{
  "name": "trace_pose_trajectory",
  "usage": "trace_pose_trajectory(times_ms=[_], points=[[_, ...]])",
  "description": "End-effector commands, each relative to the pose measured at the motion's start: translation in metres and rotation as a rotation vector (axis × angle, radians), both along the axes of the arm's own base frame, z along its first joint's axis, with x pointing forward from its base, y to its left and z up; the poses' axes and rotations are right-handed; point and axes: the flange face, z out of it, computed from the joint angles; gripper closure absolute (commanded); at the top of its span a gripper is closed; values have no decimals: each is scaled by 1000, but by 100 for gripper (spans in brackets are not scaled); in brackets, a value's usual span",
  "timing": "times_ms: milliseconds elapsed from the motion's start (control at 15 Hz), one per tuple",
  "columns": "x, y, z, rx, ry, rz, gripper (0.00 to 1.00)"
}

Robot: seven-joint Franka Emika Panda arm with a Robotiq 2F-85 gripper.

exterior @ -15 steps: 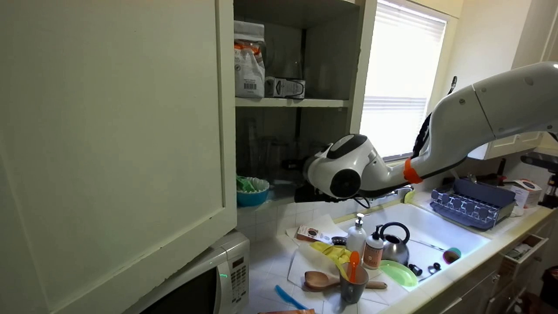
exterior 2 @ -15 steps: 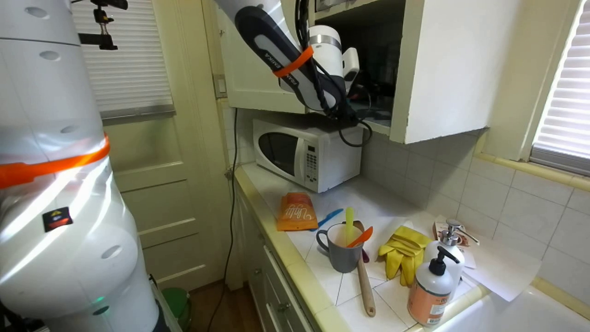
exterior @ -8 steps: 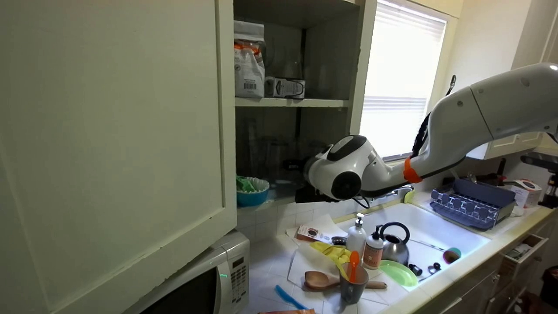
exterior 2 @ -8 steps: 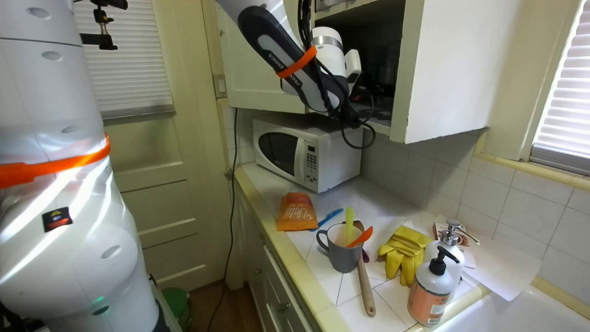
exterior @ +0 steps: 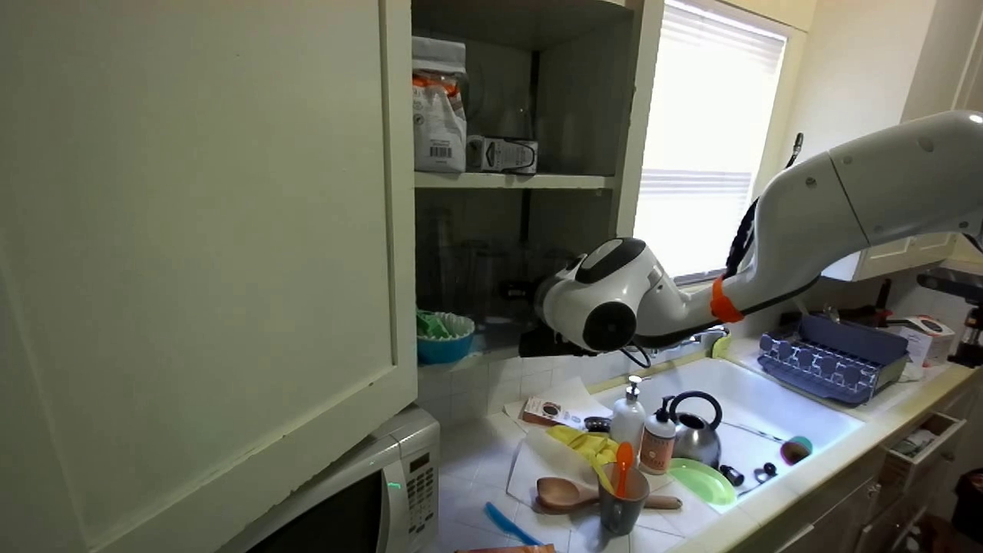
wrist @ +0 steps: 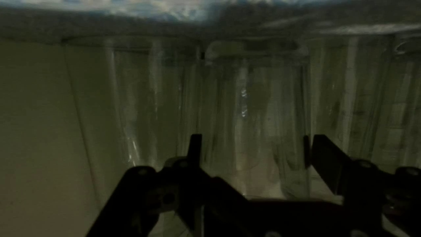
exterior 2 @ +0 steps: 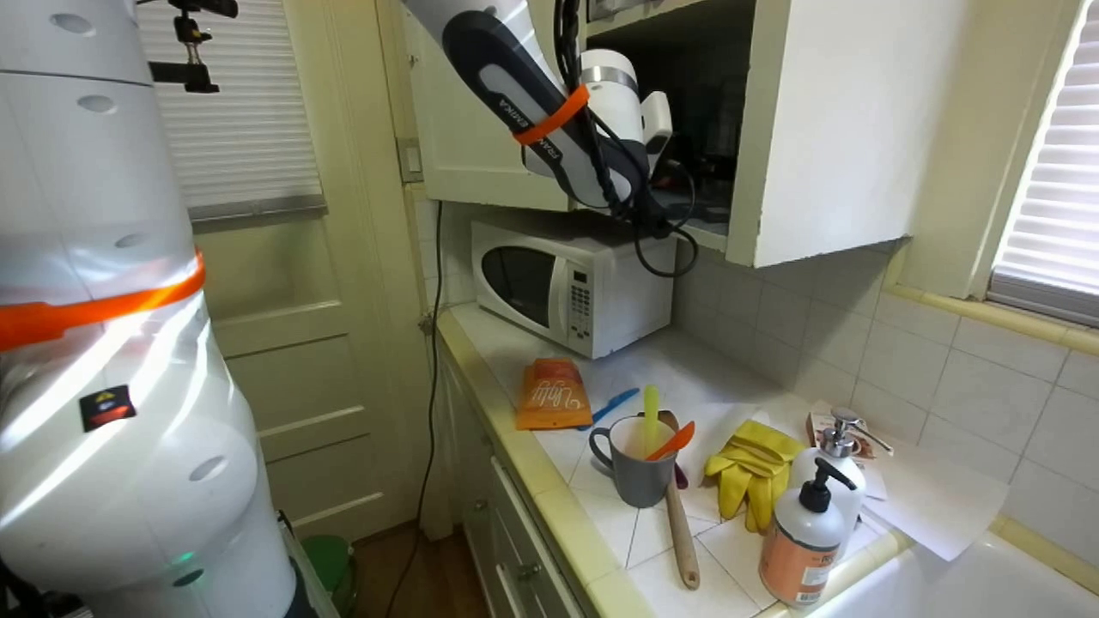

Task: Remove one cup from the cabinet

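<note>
The cream-white cabinet (exterior: pixel 628 115) stands open, its large flat door (exterior: pixel 215 192) swung out; its side panel shows in an exterior view (exterior 2: pixel 841 129). Clear glasses (exterior: pixel 482 269) stand dimly on its lower shelf. In the wrist view, a clear glass (wrist: pixel 253 108) is between the fingers of my gripper (wrist: pixel 257 144). Both fingers lie against its sides, so the gripper looks shut on it. The picture is dark. In an exterior view my gripper (exterior: pixel 516 290) reaches into the lower shelf space. In both exterior views the arm or shadow hides most of it.
More clear glasses stand close beside the held one, left (wrist: pixel 141 108) and right (wrist: pixel 355 98). A blue bowl (exterior: pixel 444 347) sits at the shelf front. The upper shelf (exterior: pixel 514 181) is just above. Microwave (exterior 2: pixel 631 292), grey mug (exterior 2: pixel 640 472) and soap bottles (exterior 2: pixel 803 549) stand below.
The arm shifted very slightly early on, then stayed still over the last half second. The dark finger in the cabinet has hardly moved.
</note>
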Motion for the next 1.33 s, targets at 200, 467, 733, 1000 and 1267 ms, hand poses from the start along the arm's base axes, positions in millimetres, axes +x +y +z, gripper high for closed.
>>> trace_pose_trajectory(times_ms=[200,467,733,1000,1267], points=[[-22,7,19,71,-32,-35,42],[-31,12,26,91,-51,-40,42],[-40,18,30,51,-75,-31,42],[-49,28,32,28,-96,-35,42],[-56,43,27,4,-103,-8,42]])
